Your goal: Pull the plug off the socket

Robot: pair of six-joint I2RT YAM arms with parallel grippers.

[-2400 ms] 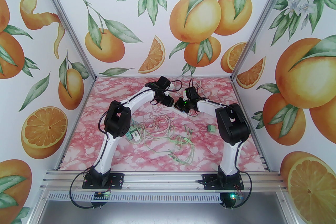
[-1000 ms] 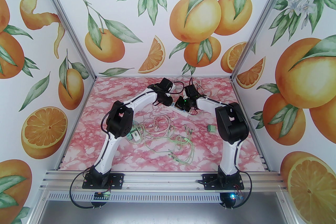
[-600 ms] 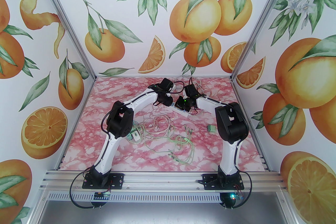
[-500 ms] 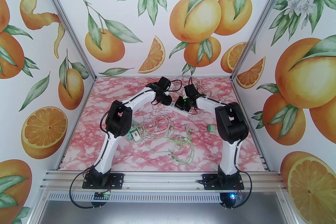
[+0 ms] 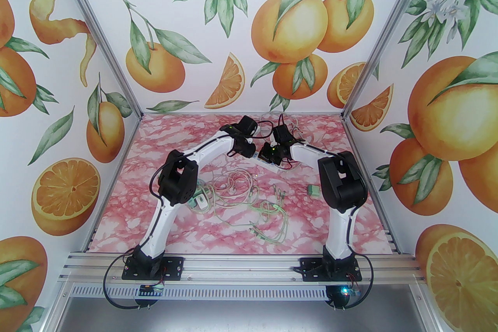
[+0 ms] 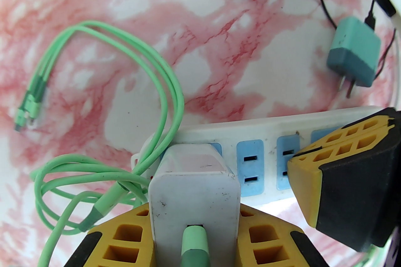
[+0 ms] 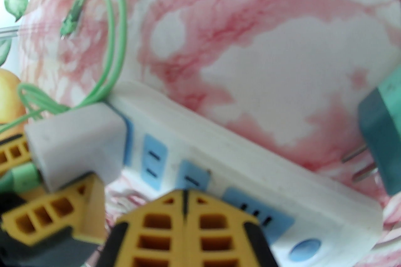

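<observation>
Left wrist: white plug in left gripper (right gripper on socket)

Overhead from behind — wrist views close, sharing the socket strip.

No legible text, no readable labels, brands, numbers or signs

Teal adapter, loose green cables, pink tabletop
</observation>
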